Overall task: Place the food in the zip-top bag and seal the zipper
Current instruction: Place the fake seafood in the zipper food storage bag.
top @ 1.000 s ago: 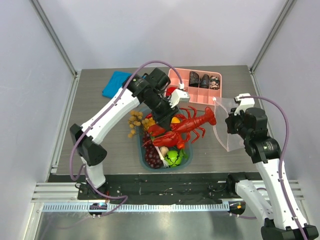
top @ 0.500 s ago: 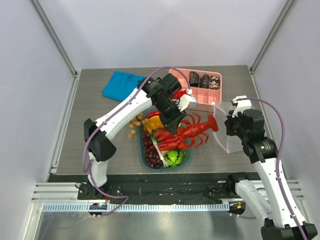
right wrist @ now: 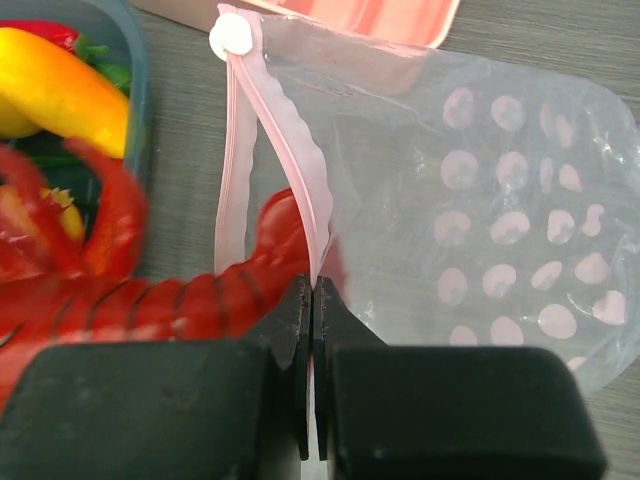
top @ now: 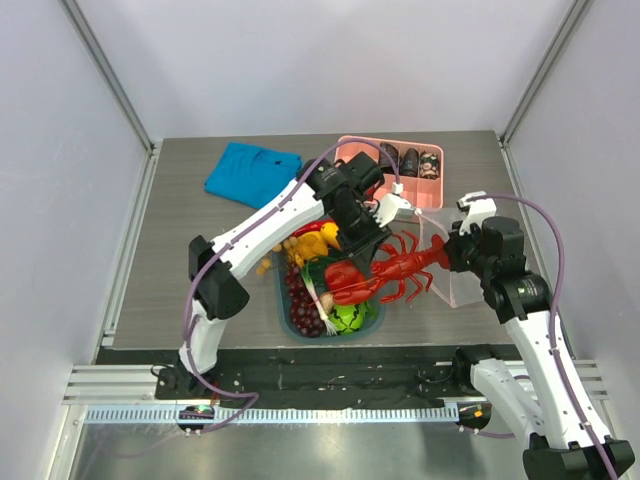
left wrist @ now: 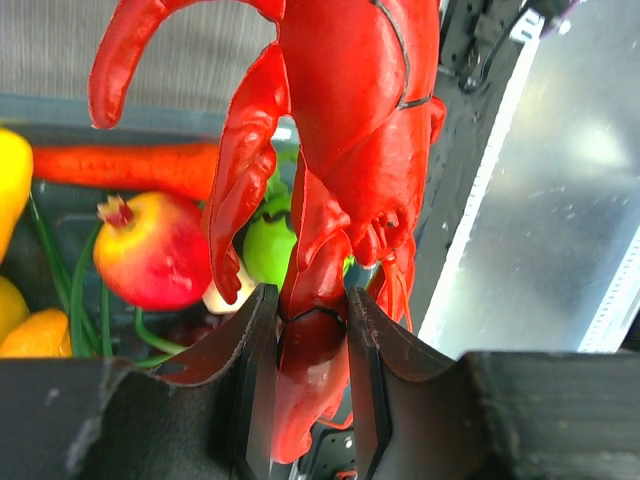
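My left gripper point(top: 372, 245) point(left wrist: 312, 300) is shut on the red lobster point(top: 398, 270) point(left wrist: 350, 130), which hangs over the right edge of the teal tub point(top: 281, 300). The lobster's tail point(right wrist: 285, 215) reaches in between the two parted pink strips of the zipper point(right wrist: 290, 130). My right gripper point(top: 458, 252) point(right wrist: 312, 290) is shut on one strip and holds the mouth of the clear dotted zip-top bag point(top: 458, 282) point(right wrist: 480, 200) open. In the tub lie more food: a green ball point(top: 347, 316), yellow fruit point(top: 325, 235), a carrot point(left wrist: 130, 168) and a pomegranate point(left wrist: 150, 250).
The pink divided tray point(top: 400, 190) with dark pieces stands at the back, just behind the bag. A blue cloth point(top: 252, 168) lies at the back left. Small tan pieces point(top: 265, 262) lie on the table left of the tub.
My left arm has moved slightly right with the lobster, bringing its tail into the bag's mouth. My right gripper, still on the bag, has shifted slightly.
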Controlling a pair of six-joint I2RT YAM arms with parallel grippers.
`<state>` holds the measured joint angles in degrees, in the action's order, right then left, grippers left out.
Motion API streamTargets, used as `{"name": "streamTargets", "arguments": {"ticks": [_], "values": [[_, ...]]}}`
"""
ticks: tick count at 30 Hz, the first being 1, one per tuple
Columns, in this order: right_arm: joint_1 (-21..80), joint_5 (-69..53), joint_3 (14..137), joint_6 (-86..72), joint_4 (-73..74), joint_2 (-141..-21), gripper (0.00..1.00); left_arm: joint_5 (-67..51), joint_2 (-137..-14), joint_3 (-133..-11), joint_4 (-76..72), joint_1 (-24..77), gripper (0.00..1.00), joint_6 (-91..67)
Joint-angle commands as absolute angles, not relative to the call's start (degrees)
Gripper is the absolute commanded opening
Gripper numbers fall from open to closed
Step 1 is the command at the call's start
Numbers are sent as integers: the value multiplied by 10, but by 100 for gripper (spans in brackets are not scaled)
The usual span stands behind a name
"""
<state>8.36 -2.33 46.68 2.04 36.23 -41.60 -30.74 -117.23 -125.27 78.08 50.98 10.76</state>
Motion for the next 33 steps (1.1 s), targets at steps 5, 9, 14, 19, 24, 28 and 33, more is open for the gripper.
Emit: {"name": "streamTargets", "arguments": {"ticks": [5, 9, 14, 19, 24, 28, 33], "values": [[98, -79, 458, 32, 344, -395, 1, -364, -1221, -1328, 945, 507, 0, 63], [104, -94, 461, 33, 347, -404, 1, -374, -1225, -1328, 927, 507, 0, 45], [114, -108, 463, 23, 347, -412, 1, -400, -1229, -1324, 904, 507, 0, 19], [132, -113, 466, 7, 346, -410, 1, -405, -1231, -1322, 883, 508, 0, 6], [164, -99, 471, -28, 343, -411, 1, -402, -1229, -1320, 849, 508, 0, -23], [206, -64, 480, -61, 337, -418, 1, -394, -1223, -1312, 818, 505, 0, -49], [232, -40, 496, -116, 334, -437, 1, -399, -1196, -1262, 736, 482, 0, -121]]}}
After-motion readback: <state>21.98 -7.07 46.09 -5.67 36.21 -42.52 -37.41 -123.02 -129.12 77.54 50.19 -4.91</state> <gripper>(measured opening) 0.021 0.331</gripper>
